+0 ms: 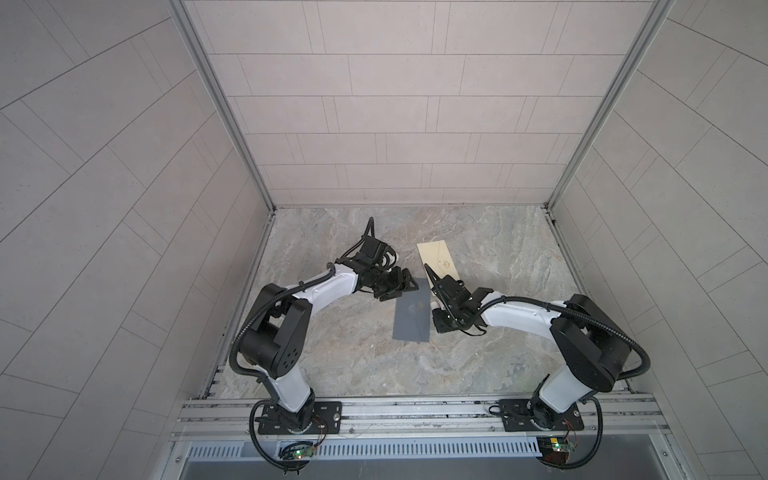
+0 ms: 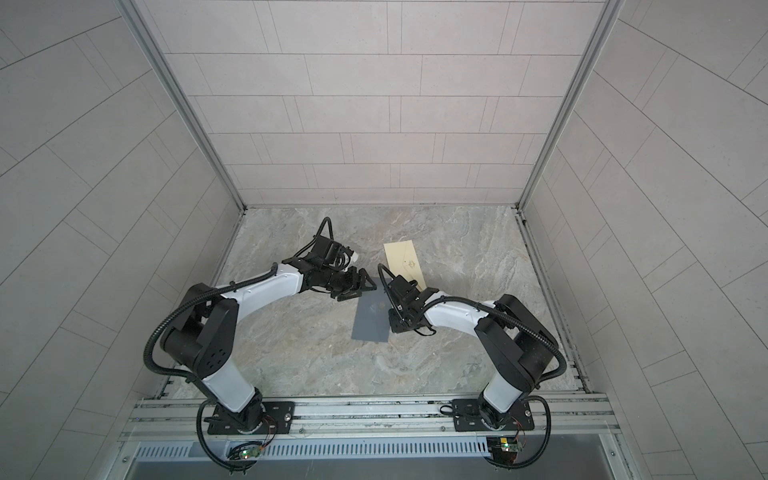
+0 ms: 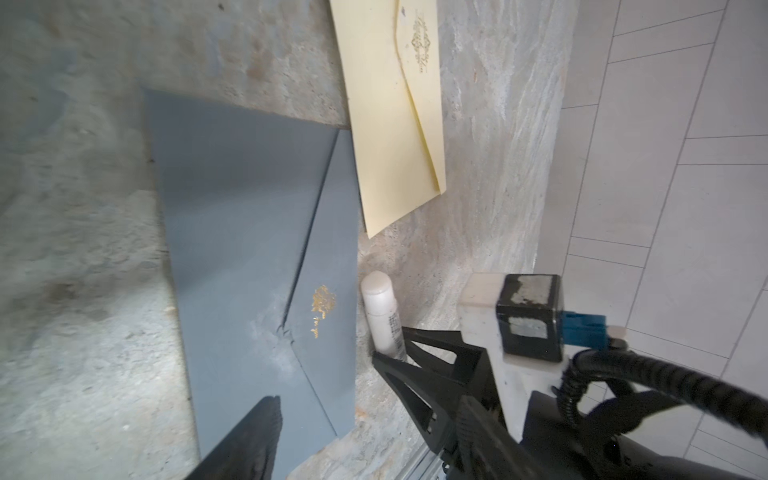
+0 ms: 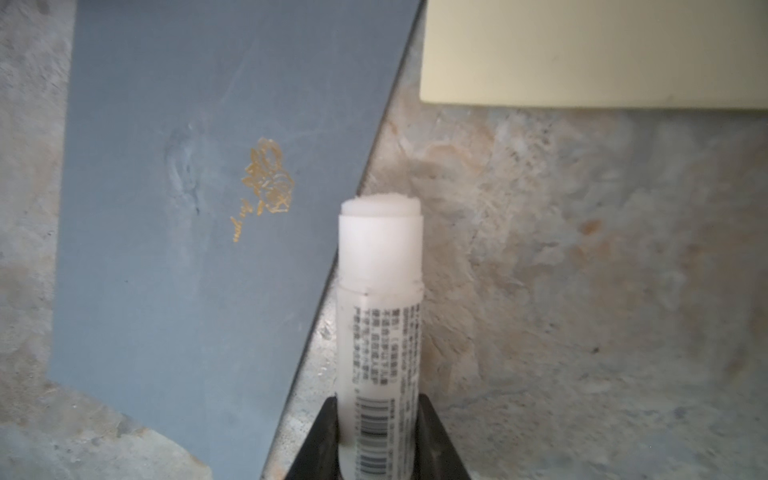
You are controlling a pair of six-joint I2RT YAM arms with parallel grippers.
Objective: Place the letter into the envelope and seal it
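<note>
The grey-blue envelope (image 1: 411, 320) lies flat at the middle of the marble table (image 1: 332, 357), between the two arms in both top views. Its triangular flap is folded down along the right long side. The flap carries a gold rose emblem with a short line of gold script under it, too small to read. The left gripper (image 1: 400, 291) hangs over the envelope's far left corner with its jaws apart and nothing between them. The right gripper (image 4: 380, 419) is clamped on a white glue stick (image 4: 380, 291), uncapped, with white glue showing at its tip. The tube bears dense grey print and a barcode, neither legible. The tip sits just off the envelope's right edge, over bare marble; whether it touches the surface I cannot tell. A cream envelope (image 1: 437, 258) lies farther back and to the right, its near corner just beside the grey-blue one's far right corner. Its flap has a dark ornamental crest with unreadable script.
</note>
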